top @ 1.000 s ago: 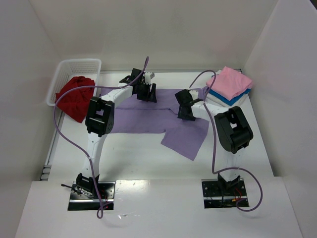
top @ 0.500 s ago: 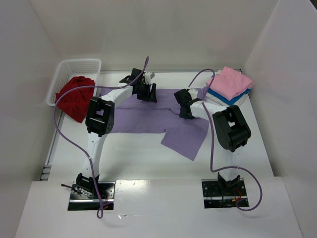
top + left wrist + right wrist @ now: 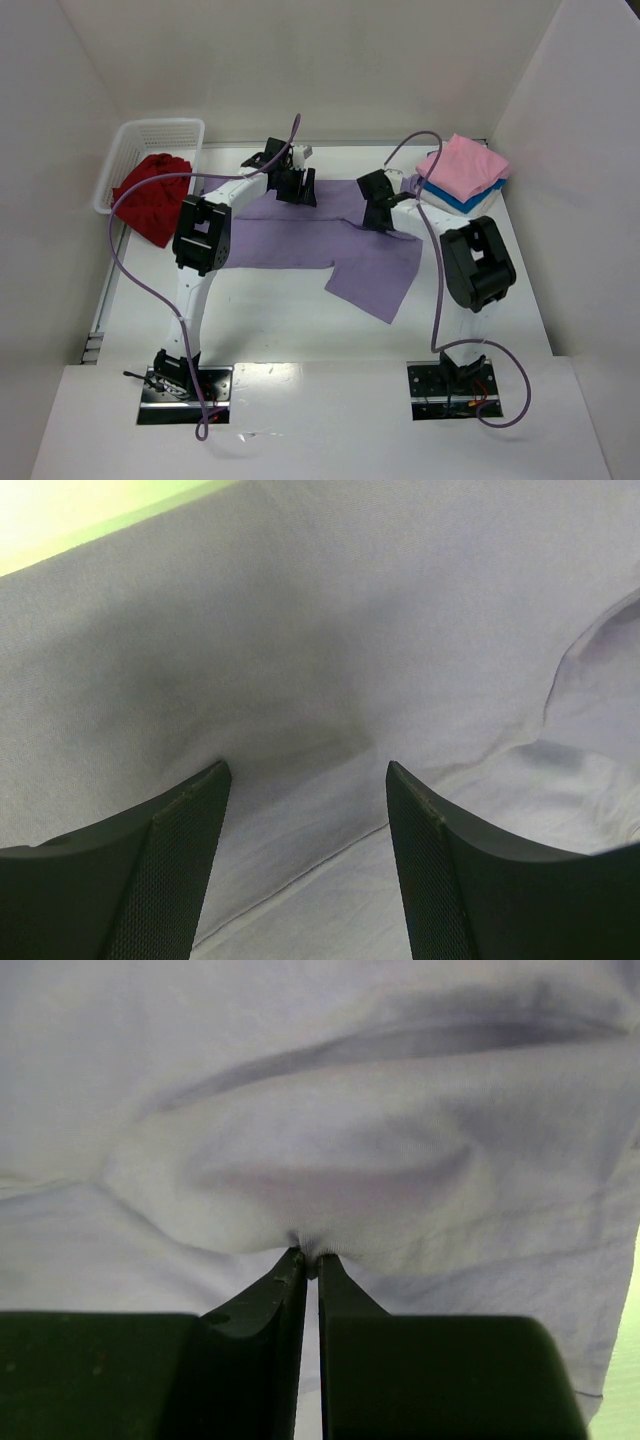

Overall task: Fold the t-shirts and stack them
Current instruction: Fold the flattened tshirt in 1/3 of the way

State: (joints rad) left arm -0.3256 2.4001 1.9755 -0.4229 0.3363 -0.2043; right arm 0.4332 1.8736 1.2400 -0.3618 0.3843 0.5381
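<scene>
The purple shirt [image 3: 300, 240] is spread on the counter [image 3: 270, 310], and no tidy packet has been formed yet; its near right part is seen lying askew. Just beyond its far right corner, a pink shirt [image 3: 465, 165] is stacked, folded, on a blue shirt [image 3: 452, 200] and a white one, so three garments are judged finished. Well to the left of the purple shirt, the red shirt [image 3: 150, 195] is left crumpled, spilling out of the basket [image 3: 160, 128], and is yet to be handled. The right gripper [image 3: 305, 1255] is closed to a narrow pinch on a small ridge of the purple shirt near its far right edge. The left gripper [image 3: 305, 775] is held wide over the purple shirt's far middle, with cloth beneath the jaws but nothing gripped. Folding of the purple shirt is judged barely begun, with its stacking and the whole red shirt left to do.
</scene>
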